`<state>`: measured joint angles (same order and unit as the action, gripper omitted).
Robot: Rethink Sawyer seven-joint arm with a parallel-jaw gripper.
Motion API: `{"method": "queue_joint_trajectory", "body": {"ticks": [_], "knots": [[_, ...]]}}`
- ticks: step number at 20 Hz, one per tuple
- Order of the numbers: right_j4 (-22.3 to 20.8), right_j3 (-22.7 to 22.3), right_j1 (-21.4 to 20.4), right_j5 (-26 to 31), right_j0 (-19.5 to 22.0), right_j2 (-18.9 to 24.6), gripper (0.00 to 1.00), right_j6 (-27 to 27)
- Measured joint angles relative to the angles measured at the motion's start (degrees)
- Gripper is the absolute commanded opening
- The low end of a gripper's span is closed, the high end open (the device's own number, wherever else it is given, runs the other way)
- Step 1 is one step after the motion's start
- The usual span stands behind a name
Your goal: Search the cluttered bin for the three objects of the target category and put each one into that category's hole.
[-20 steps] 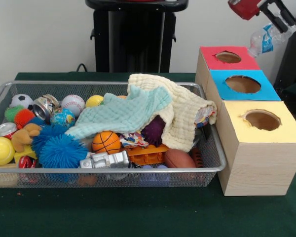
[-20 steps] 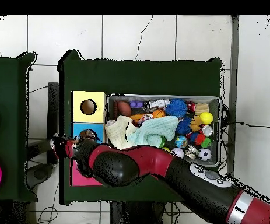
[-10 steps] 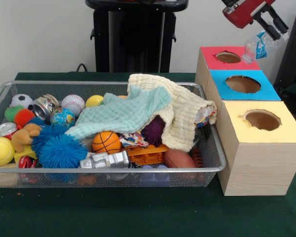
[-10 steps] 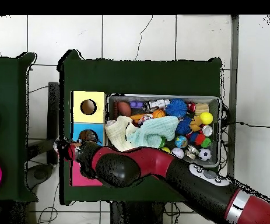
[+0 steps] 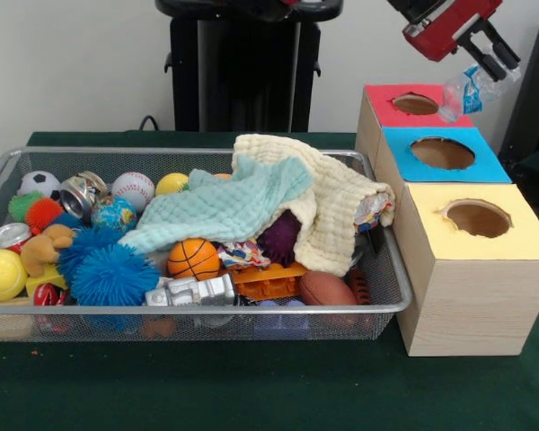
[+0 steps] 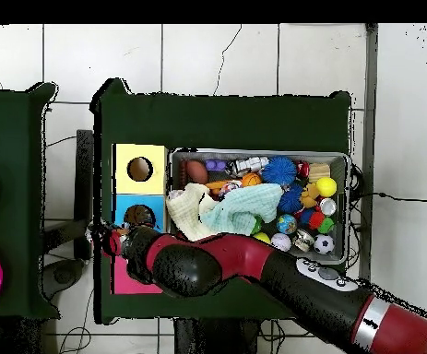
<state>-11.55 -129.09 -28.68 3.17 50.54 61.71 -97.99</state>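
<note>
Landmark: the blue-topped box. Nearest the camera in the front view sat the yellow-topped box (image 5: 481, 269), touching the blue box's near side. Beside the blue box, on the side away from the gripper, lay the bin (image 5: 189, 310), silver wire mesh, packed with balls, a toy robot, cans, and two cloths (image 5: 278, 211) heaped at the end closest to the blue box. Whatever else of the target category remained in there was not identifiable under the clutter.

Then the blue box itself, with the hole (image 5: 442, 153) open and unobstructed in its top.

Behind it stood the red-topped box (image 5: 413, 108), and above that box's far corner hung the gripper (image 5: 487, 56), fingers clamped on a crushed clear plastic bottle (image 5: 472, 85) with a blue label. The bottle dangled below the fingers, long axis tilted, its lower end pointing down toward the red box's hole, not the blue one.

Key relation: the blue hole lay nearer the camera than the gripper and lower, one box over. Judged: the bottle needed carrying forward off the red top until centred over the blue hole, then releasing. Risk: dropping early would put it in the wrong hole.
</note>
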Motion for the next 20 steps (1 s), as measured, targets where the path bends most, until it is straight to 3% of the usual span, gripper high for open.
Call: {"method": "queue_joint_trajectory", "body": {"ticks": [20], "knots": [[-4.8, 3.1, 6.0, -0.9, 0.0, -0.6, 0.00, 0.0]]}}
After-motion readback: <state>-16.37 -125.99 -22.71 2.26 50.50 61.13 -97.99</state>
